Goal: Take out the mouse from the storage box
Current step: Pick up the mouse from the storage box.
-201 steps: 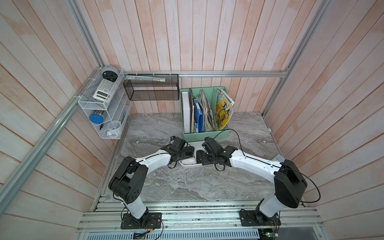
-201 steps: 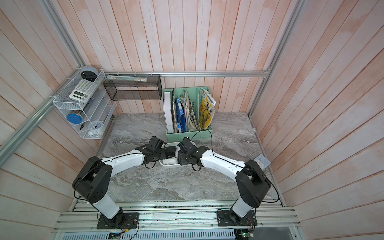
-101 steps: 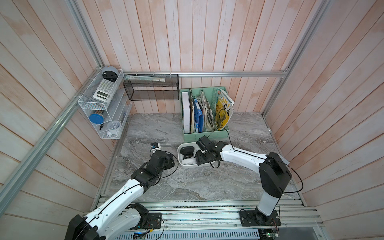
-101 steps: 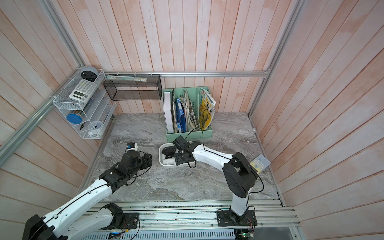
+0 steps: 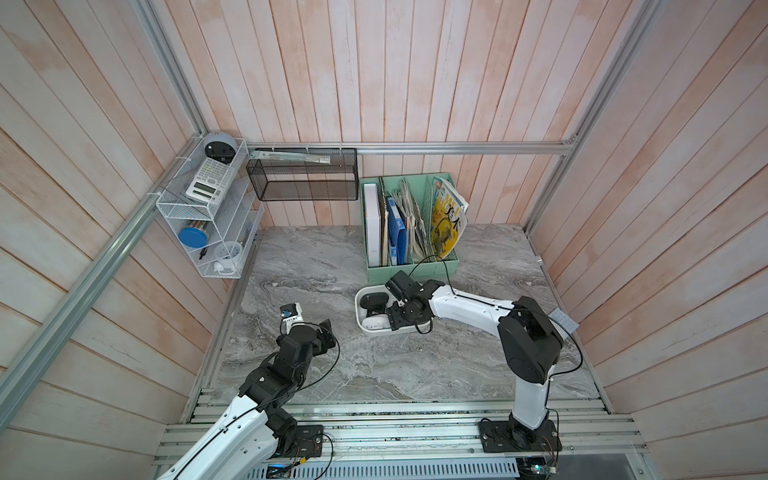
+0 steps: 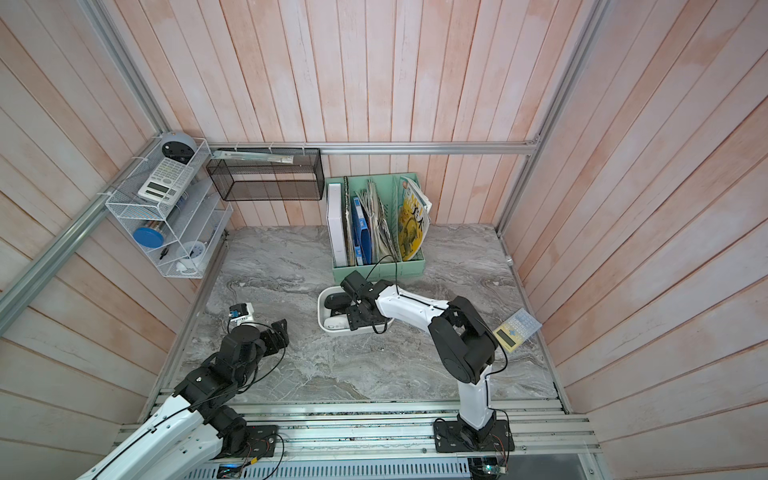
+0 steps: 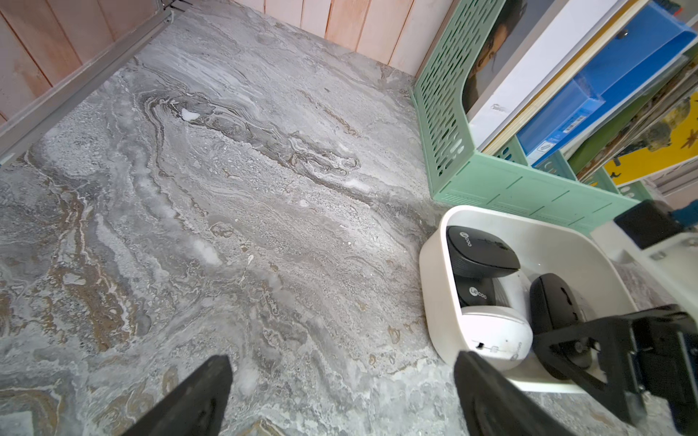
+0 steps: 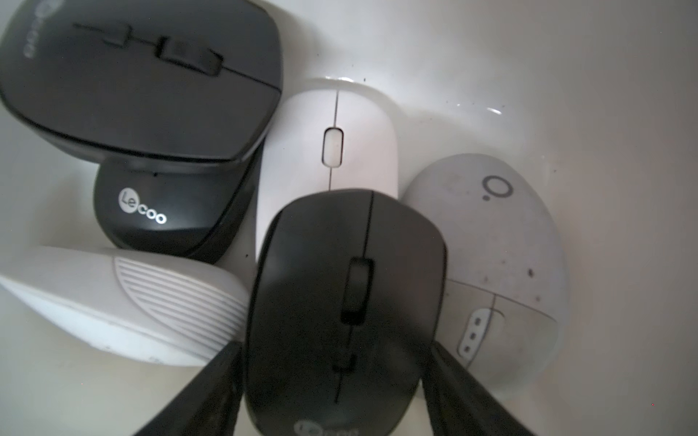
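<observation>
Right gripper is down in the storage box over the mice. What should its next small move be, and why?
Probably close the right gripper on the black mouse: its fingers flank that mouse's sides, and it lies on top of the other mice in the storage box. Whether the pads touch yet is unclear. The left gripper is open, off over the table.

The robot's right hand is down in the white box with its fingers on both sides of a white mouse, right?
No. The mouse between the right hand's fingers is black, not white; the right wrist view shows it. The hand is down in the white box.
</observation>
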`<action>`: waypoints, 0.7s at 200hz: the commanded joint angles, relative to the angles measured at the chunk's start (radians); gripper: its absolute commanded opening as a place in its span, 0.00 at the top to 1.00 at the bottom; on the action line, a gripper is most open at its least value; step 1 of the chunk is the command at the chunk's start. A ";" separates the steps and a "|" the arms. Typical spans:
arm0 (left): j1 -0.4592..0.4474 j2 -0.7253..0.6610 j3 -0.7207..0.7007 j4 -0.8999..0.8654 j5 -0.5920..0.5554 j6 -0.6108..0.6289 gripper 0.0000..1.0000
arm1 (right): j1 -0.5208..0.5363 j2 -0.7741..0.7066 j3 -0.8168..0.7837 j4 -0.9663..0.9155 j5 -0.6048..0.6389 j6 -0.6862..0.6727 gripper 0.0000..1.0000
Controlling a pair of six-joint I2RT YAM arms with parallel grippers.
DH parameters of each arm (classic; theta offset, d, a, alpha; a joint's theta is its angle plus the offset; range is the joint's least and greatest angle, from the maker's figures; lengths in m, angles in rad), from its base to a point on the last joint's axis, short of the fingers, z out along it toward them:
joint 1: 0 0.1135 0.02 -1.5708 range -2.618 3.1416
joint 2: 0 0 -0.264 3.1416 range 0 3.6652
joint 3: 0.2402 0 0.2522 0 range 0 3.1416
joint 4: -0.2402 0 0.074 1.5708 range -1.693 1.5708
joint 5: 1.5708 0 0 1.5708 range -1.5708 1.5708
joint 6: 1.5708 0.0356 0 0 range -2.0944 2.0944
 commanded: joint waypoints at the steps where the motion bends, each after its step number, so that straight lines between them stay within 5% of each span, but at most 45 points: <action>1: 0.004 0.005 -0.006 0.027 0.004 0.025 0.02 | -0.004 0.036 0.035 -0.026 -0.012 0.010 0.24; 140: 0.003 -0.046 -0.028 0.039 0.013 0.029 0.01 | -0.002 0.044 0.078 -0.057 0.021 0.004 0.39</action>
